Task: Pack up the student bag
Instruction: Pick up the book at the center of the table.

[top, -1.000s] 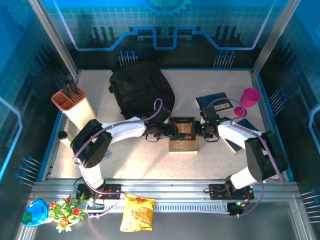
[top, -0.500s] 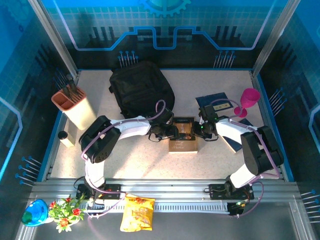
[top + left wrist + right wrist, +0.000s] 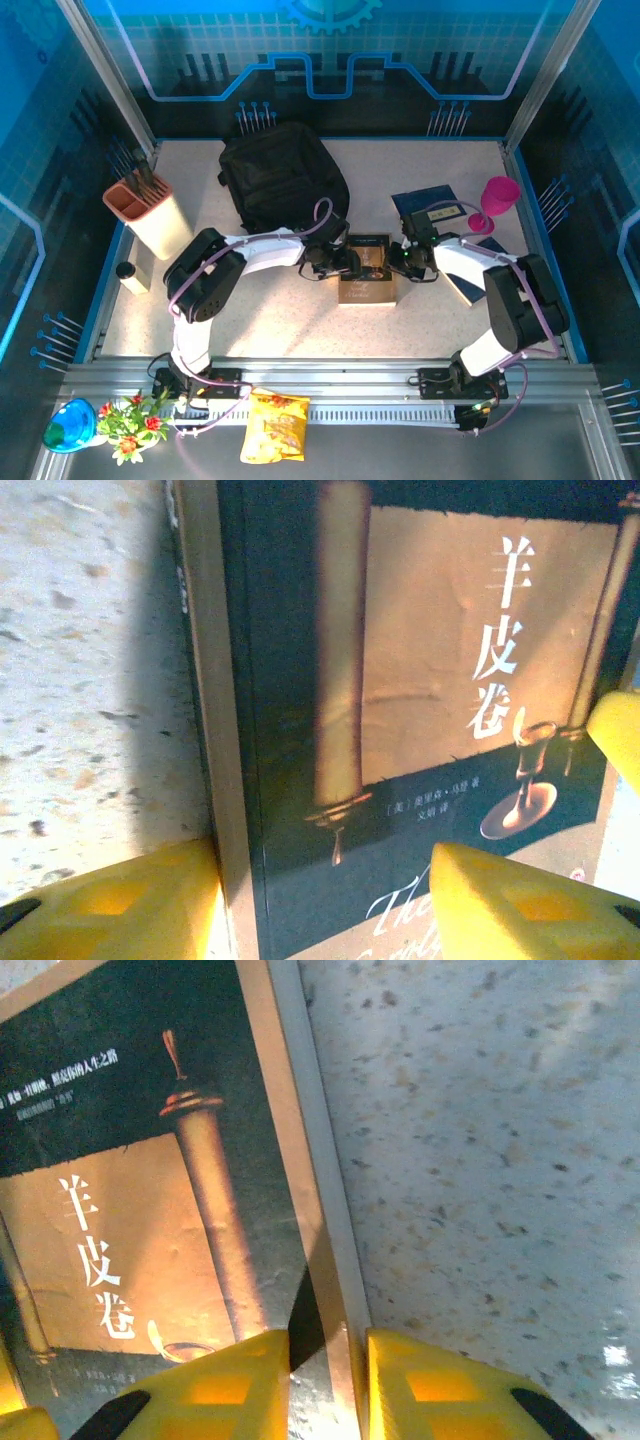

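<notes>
Black soft fabric marks the student bag (image 3: pixel 283 180), which lies flat on the far half of the table (image 3: pixel 270 320), left of centre. We judge its long axis to run obliquely, from far left to near right. Which end is the rounded top, and where a mouth might open, we cannot tell from above; no gap in the zips is discernible.

Near and to the right of it a dark book (image 3: pixel 366 270) lies flat. The left gripper (image 3: pixel 345 262) is at the book's left edge with jaws wide apart, one finger (image 3: pixel 120 910) on the table side of that edge and the other over the cover. The right gripper (image 3: pixel 400 258) is at the right edge, jaws close together and straddling it; whether they pinch it we cannot tell.

Risks noted:
- A grip on the cover alone would let the book fall open or slide out on lifting.
- Two arms on one book may pull against each other and twist it.
- If the bag is shut, the book would only press on limp fabric and push the bag away.
</notes>
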`<action>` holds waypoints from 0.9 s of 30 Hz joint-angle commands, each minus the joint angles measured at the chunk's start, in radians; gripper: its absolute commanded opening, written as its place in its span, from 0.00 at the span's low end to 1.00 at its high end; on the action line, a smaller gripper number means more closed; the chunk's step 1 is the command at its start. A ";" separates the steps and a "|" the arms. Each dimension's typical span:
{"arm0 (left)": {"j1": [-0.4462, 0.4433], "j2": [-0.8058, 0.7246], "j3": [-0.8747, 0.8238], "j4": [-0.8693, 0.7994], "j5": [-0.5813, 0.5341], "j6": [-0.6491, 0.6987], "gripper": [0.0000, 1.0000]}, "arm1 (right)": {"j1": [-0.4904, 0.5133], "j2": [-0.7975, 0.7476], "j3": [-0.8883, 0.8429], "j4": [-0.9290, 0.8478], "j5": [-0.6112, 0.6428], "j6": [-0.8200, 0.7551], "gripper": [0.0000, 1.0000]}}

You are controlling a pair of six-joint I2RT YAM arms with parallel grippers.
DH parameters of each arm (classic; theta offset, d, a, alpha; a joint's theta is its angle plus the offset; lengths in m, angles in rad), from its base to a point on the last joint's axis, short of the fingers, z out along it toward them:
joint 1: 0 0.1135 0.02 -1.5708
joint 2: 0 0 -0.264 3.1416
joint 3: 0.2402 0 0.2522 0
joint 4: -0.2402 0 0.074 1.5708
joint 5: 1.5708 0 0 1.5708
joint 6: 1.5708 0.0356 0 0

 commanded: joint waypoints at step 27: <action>-0.042 -0.084 -0.142 0.491 0.234 -0.168 0.32 | -0.023 -0.083 -0.177 0.069 -0.031 0.226 0.22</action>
